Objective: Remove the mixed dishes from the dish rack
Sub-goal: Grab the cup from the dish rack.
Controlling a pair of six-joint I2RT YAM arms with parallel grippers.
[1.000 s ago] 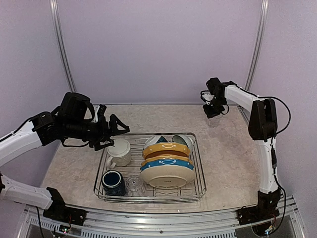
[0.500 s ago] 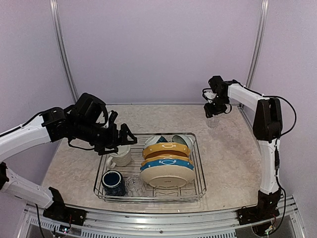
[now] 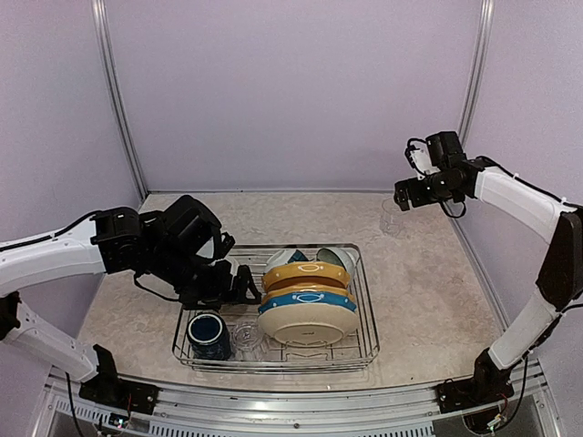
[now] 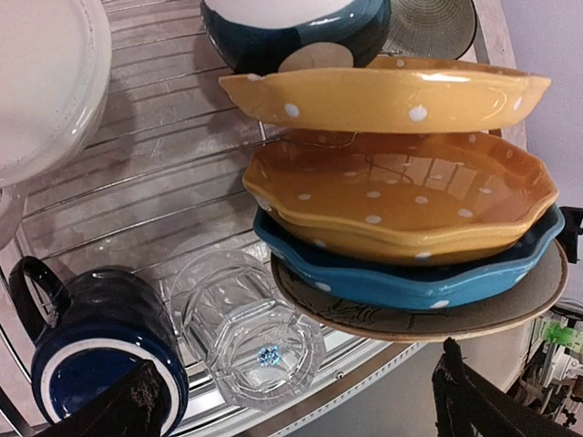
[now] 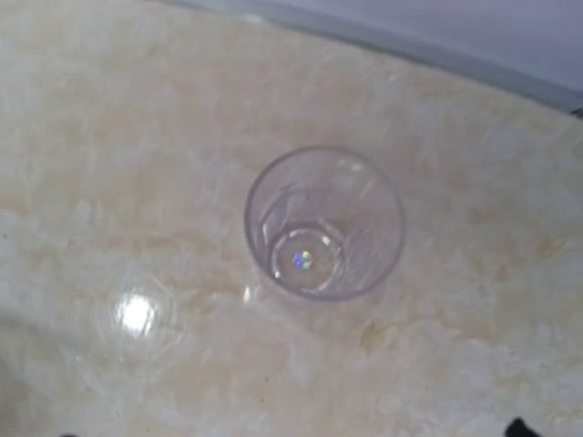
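Left gripper [image 3: 241, 284] spread, empty, over dish rack [image 3: 273, 365]. Clear tumbler [image 4: 250, 332], lower left: light, slick, brittle; pinch rim wall. Right gripper [image 3: 406, 194] spread, empty.

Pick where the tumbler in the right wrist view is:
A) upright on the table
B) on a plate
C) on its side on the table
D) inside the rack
A: the tumbler stands mouth up on the table, with only bare marbled tabletop around it and no rack wires or plate under it.
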